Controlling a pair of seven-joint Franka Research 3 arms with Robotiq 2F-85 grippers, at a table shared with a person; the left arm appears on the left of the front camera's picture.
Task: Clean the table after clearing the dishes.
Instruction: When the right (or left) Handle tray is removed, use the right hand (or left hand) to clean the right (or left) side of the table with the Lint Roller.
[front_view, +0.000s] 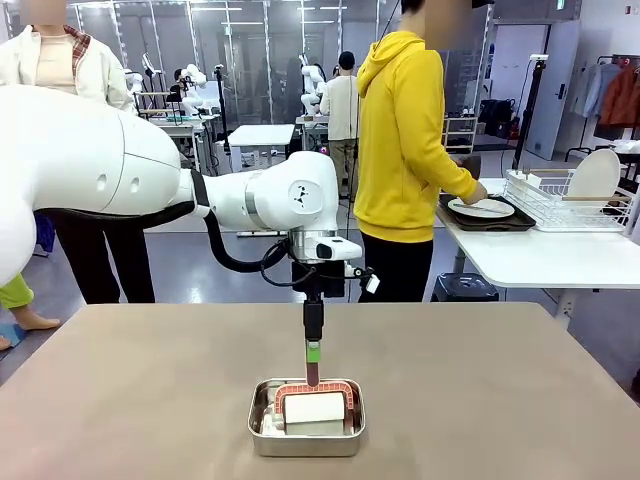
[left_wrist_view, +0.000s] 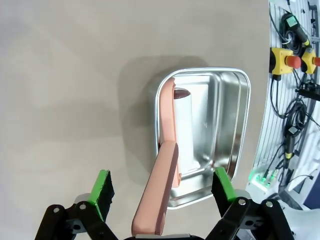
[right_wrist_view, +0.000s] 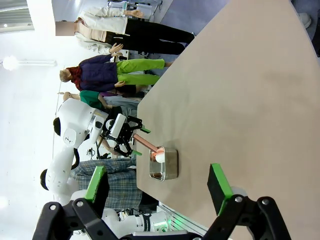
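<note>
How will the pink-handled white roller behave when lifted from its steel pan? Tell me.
Likely stiff and light: its pink handle looks like rigid plastic. The white drum would probably roll if set down. The shallow steel pan may slide if snagged.

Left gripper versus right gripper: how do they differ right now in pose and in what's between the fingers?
The left gripper points down over the steel pan, its fingers either side of the salmon roller handle, gaps both sides; the right gripper has nothing between its fingers. The left gripper hangs close above the pan; the right gripper faces bare table, the pan farther off. Shared: both open, green pads.
</note>
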